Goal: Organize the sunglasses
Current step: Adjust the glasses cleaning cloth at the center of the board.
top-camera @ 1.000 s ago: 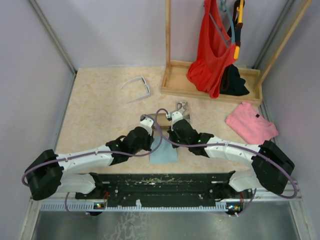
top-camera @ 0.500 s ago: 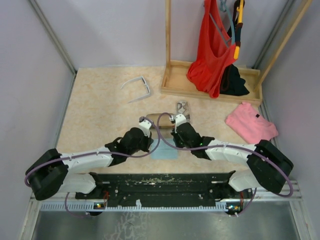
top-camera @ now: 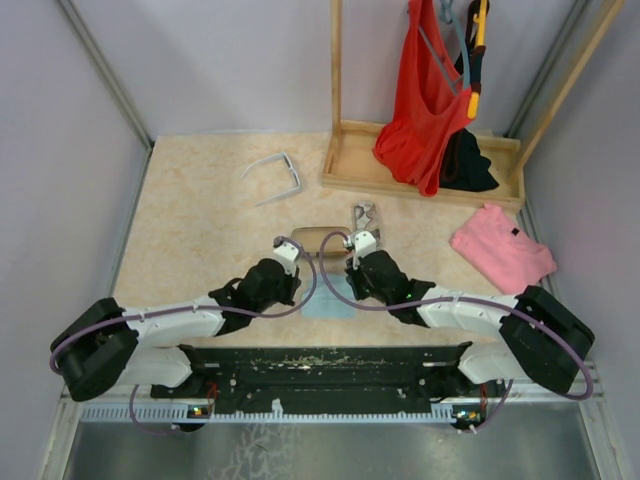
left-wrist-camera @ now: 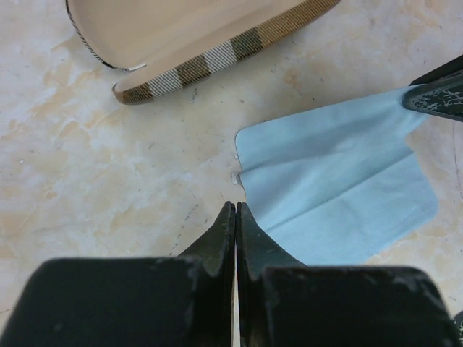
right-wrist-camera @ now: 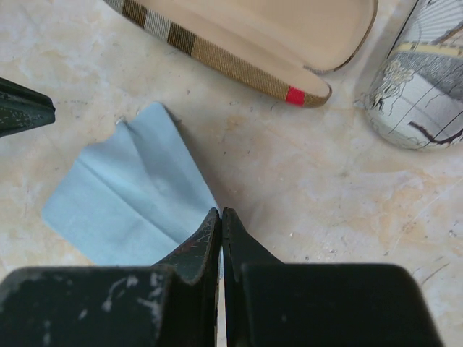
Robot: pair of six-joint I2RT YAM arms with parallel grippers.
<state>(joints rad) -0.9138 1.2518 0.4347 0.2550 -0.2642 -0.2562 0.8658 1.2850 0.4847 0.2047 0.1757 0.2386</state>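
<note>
Resting on speckled tabletop: pale angular sunglasses, arms unfolded.

Both arms stretched low and forward, jaws closed.
The left arm and right arm run from their bases at the near edge of the table and converge near its middle. The left gripper and right gripper sit side by side, near each other, each with its fingers pressed flat together, tips pointing toward the far edge.

Striped case partly beyond top edge
</note>
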